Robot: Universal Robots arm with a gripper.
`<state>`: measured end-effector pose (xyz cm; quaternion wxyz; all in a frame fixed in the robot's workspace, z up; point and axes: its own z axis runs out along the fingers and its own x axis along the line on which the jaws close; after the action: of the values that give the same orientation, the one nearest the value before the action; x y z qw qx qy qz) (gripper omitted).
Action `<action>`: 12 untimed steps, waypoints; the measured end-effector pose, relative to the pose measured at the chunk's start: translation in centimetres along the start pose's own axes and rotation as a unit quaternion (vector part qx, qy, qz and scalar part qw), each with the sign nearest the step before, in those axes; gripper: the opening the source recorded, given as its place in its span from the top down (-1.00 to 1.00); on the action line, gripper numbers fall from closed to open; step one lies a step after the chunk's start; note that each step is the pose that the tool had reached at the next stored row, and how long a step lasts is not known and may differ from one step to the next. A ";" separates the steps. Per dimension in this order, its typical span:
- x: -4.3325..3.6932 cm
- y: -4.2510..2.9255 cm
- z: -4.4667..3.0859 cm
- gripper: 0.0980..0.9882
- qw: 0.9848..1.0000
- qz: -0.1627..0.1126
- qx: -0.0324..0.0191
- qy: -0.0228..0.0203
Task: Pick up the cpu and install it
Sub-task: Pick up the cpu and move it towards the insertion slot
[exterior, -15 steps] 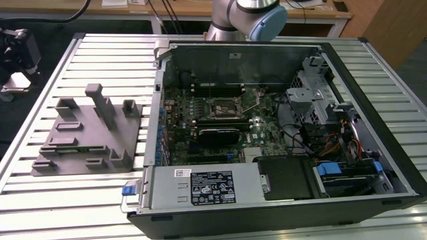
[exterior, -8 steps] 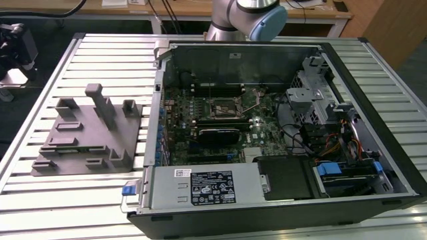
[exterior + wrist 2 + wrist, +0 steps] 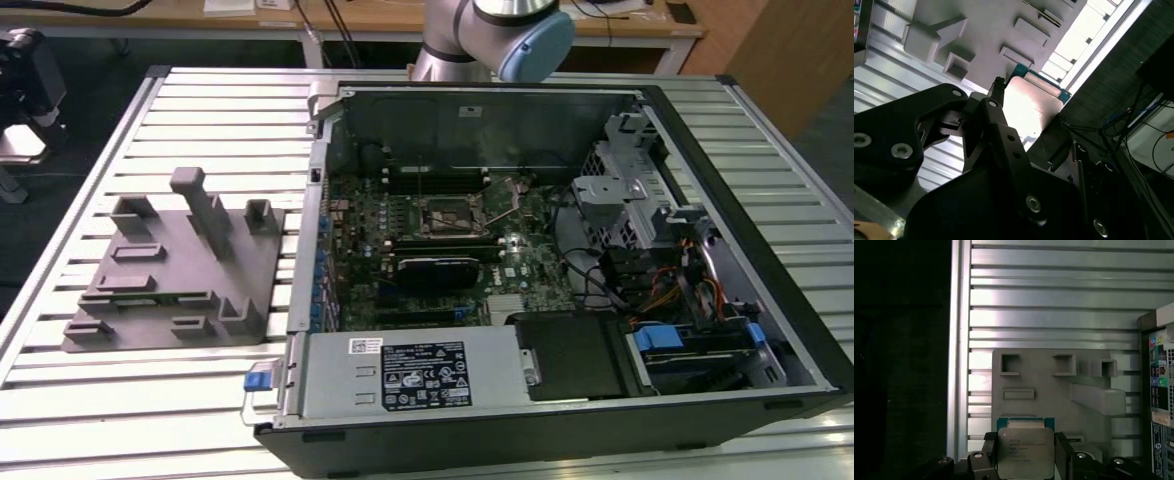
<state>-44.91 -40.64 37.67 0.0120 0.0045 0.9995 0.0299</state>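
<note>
Since the cpu [image 3: 1026,454] is clamped edge-on between the two sides of the gripper [image 3: 1026,462], the pick-up is done, and what matters now is where the socket lies from it. In both wrist views the chip is held level, its silvery plate facing the first wrist camera and its green rim showing at the far edge; in the second wrist view the cpu [image 3: 1033,107] glares between the dark gripper [image 3: 1026,120] parts. It has no long axis, being square. Behind it lies the grey fixture [image 3: 1054,385] on the slatted worktop [image 3: 1054,295], so I judge the chip hangs above that fixture. In the exterior view the fixture [image 3: 174,265] sits at the exterior view's left, the open case [image 3: 694,120] just beside it to the right, and the socket [image 3: 449,212] farther in on the board.
</note>
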 end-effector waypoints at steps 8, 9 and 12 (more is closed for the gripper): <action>-0.03 0.09 -1.42 0.00 1.000 0.000 0.000 0.000; -0.04 0.10 -1.60 0.00 1.000 0.000 0.000 0.000; -0.05 0.13 -2.13 0.00 1.000 0.000 0.000 0.000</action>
<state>-44.91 -40.63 39.81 0.0120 0.0045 0.9995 0.0299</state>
